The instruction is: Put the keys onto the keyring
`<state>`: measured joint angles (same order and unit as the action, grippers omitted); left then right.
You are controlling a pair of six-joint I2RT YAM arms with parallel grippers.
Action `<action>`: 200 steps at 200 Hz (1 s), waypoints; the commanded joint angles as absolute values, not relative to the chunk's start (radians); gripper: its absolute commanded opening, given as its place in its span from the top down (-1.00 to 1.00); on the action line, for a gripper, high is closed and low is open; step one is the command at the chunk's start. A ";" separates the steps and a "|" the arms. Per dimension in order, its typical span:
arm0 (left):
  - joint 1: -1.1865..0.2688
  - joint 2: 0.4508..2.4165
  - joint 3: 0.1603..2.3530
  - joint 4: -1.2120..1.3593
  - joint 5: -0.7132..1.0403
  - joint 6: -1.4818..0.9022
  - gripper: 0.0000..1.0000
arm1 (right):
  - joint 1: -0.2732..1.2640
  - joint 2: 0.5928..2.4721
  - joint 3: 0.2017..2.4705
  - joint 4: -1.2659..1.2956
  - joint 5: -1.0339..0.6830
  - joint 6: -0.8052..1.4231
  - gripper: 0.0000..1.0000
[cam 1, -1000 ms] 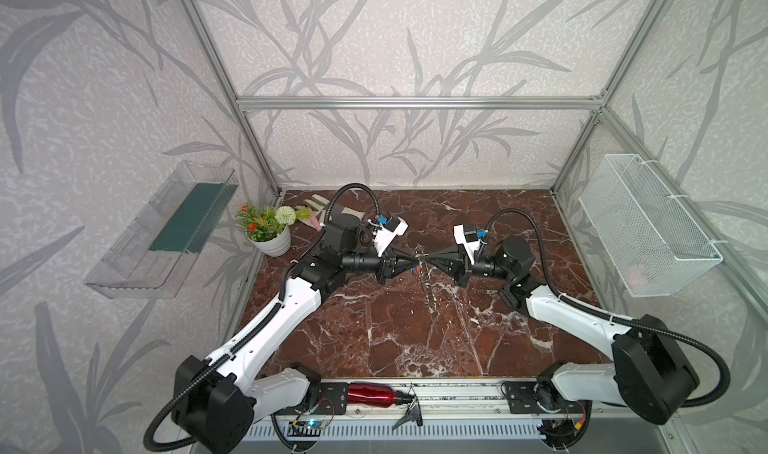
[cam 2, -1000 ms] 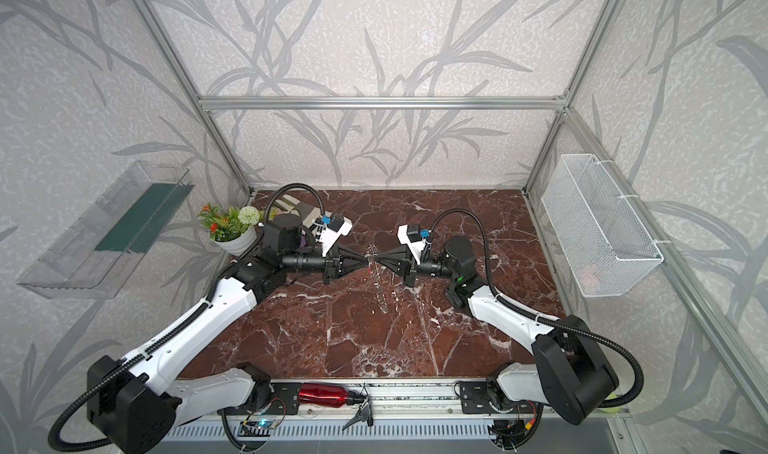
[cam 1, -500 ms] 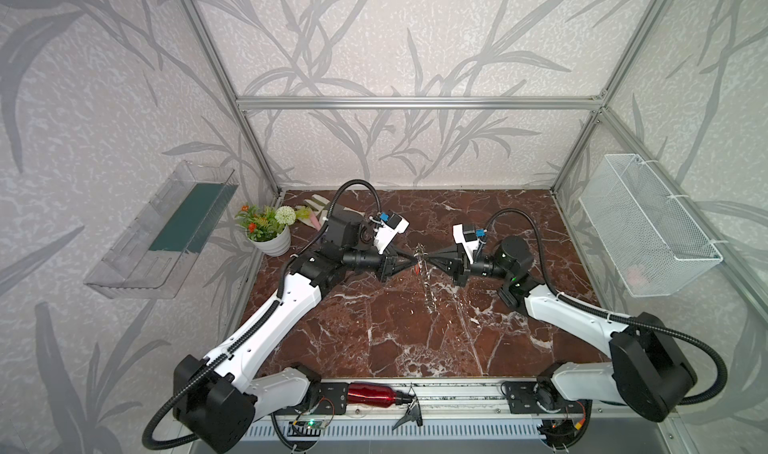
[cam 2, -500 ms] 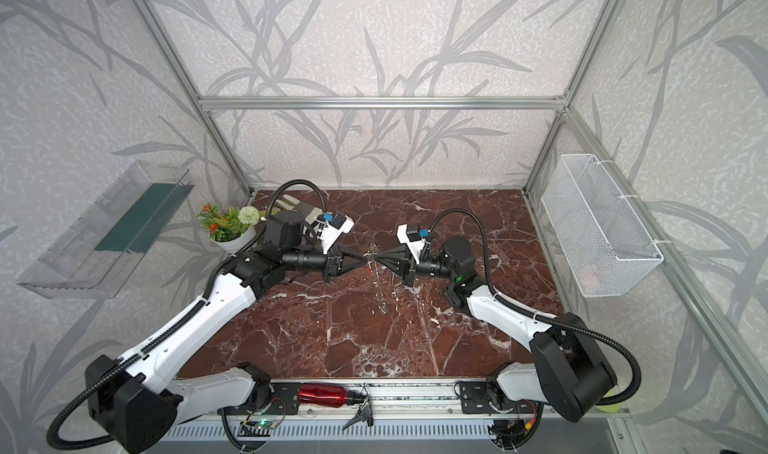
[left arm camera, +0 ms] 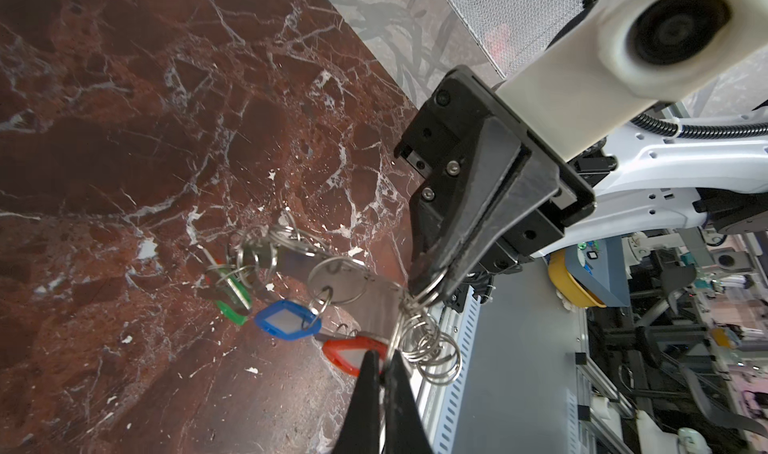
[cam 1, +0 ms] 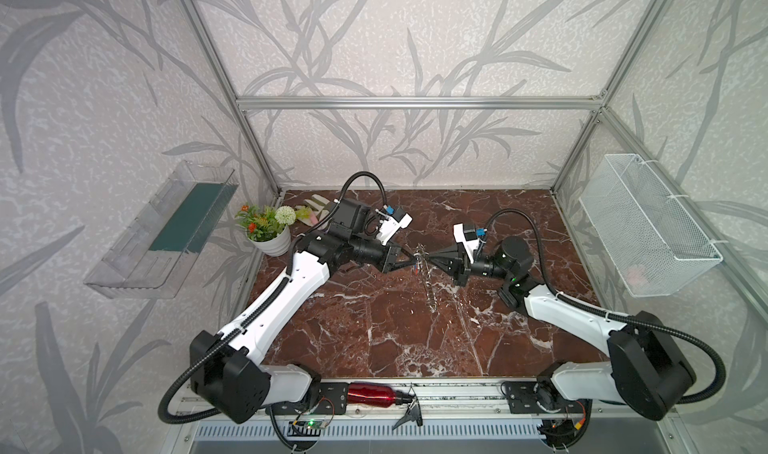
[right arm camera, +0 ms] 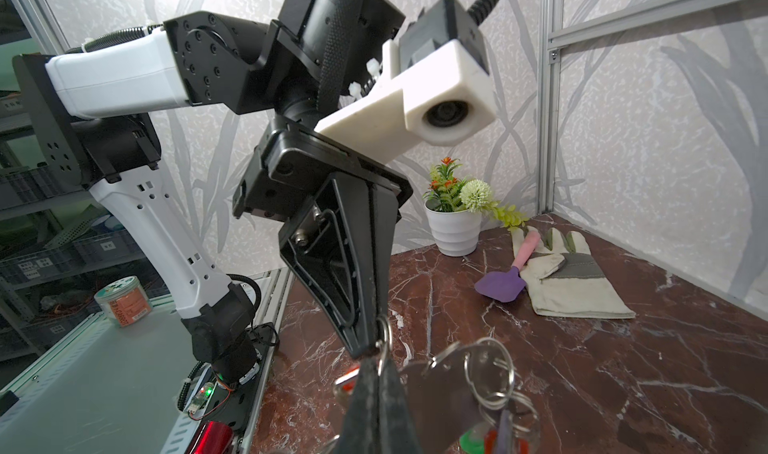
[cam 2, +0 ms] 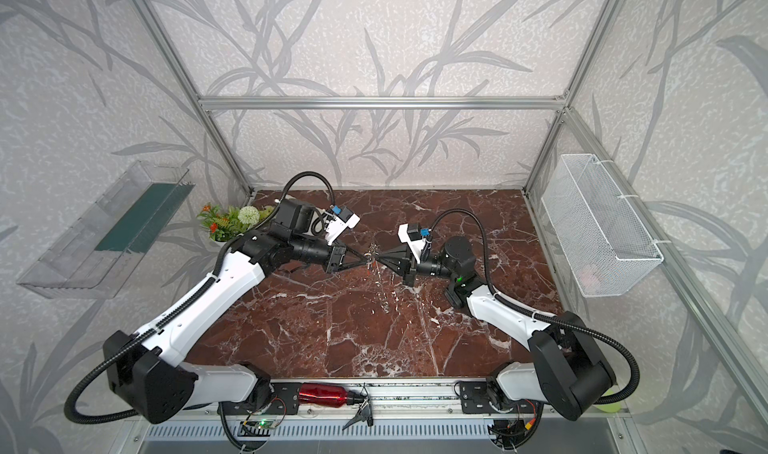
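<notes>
Item: keyring (left arm camera: 353, 283), hanging in air over the marble table (cam 1: 374, 327), with green-, blue- and red-tagged keys (left arm camera: 286, 325) dangling from it; right gripper (left arm camera: 430, 292) is pinching its edge rings; left gripper (left arm camera: 380, 373), jaws still drawn fully together, is clamping a ring beside the red tag, probably securing it for threading.
</notes>
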<state>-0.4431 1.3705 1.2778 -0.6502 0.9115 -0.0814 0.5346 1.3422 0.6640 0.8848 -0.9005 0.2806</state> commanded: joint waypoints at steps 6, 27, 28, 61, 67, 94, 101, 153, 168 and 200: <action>-0.432 1.454 1.314 -0.736 0.960 -0.068 1.00 | 0.547 1.325 0.678 1.041 -0.946 0.300 1.00; -0.434 1.488 1.326 -0.724 0.984 -0.070 1.00 | 0.550 1.327 0.676 1.058 -0.943 0.308 1.00; -0.434 1.489 1.326 -0.722 0.987 -0.070 1.00 | 0.550 1.327 0.676 1.058 -0.943 0.308 1.00; -0.443 1.508 1.325 -0.677 1.010 -0.091 0.90 | 0.552 1.334 0.679 1.063 -0.942 0.307 1.00; -0.444 1.511 1.327 -0.670 1.016 -0.094 0.89 | 0.554 1.337 0.679 1.067 -0.942 0.309 1.00; -0.451 1.526 1.325 -0.633 1.028 -0.118 0.79 | 0.556 1.347 0.680 1.081 -0.945 0.317 1.00; -0.452 1.528 1.324 -0.624 1.029 -0.125 0.76 | 0.555 1.347 0.681 1.081 -0.945 0.318 1.00; -0.443 1.505 1.283 -0.567 0.988 -0.170 0.44 | 0.556 1.342 0.680 1.067 -0.939 0.310 1.00; -0.423 1.472 1.249 -0.560 0.971 -0.182 0.39 | 0.556 1.341 0.676 1.058 -0.936 0.304 1.00; -0.362 1.371 1.158 -0.568 0.916 -0.186 0.26 | 0.557 1.342 0.674 1.058 -0.934 0.306 1.00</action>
